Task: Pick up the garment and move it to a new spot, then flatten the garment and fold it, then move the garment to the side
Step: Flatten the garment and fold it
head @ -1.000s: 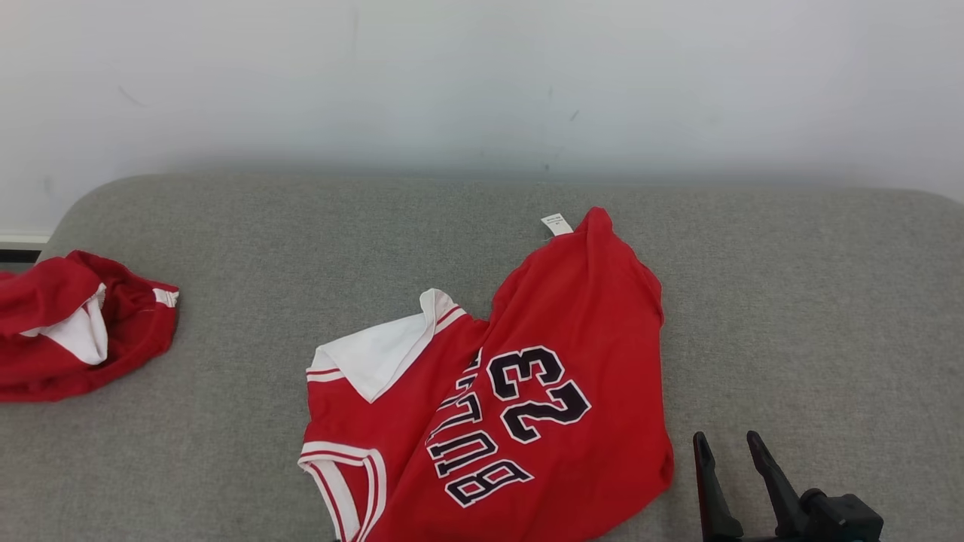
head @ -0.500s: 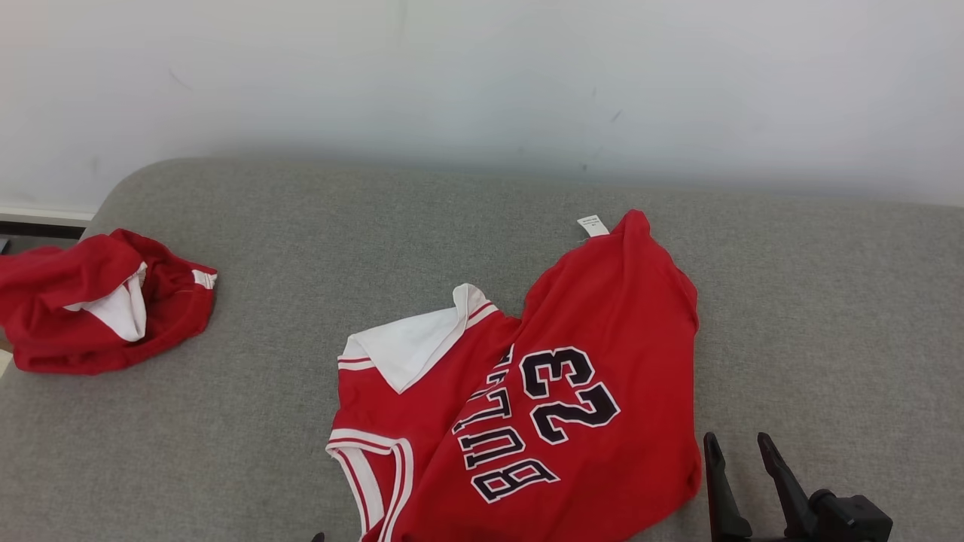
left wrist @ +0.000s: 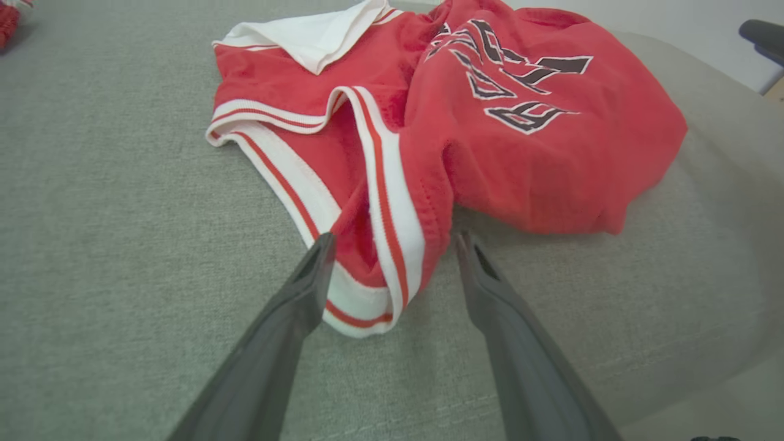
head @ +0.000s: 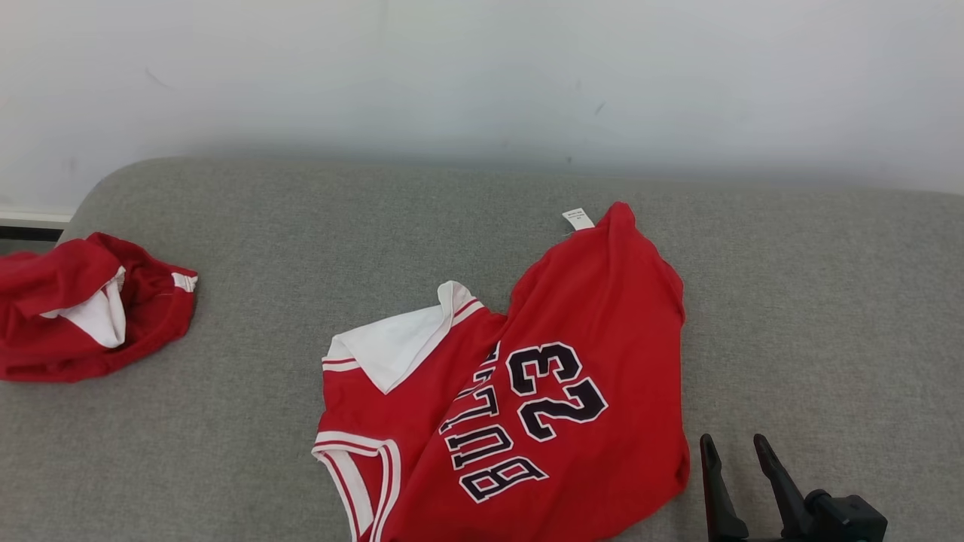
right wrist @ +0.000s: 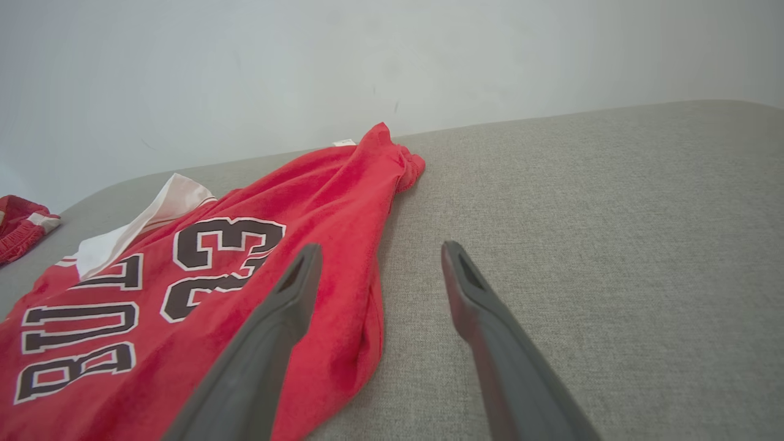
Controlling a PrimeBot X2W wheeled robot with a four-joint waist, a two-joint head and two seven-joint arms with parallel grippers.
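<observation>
At near left, jersey (head: pixel 587 316) trim inside open left end effector (left wrist: pixel 393 239); right end effector (head: pixel 732 440) open beside its right edge

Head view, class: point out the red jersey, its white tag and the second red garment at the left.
red jersey (head: pixel 602 316), head view, plain red cloth above the number.
white tag (head: pixel 578 218), head view, its middle.
second red garment (head: pixel 53 278), head view, red upper fold.

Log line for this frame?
garment: red jersey crumpled on grey cushion | left gripper: open, fingers astride striped trim | right gripper: open, beside jersey | stage: not flattened
</observation>
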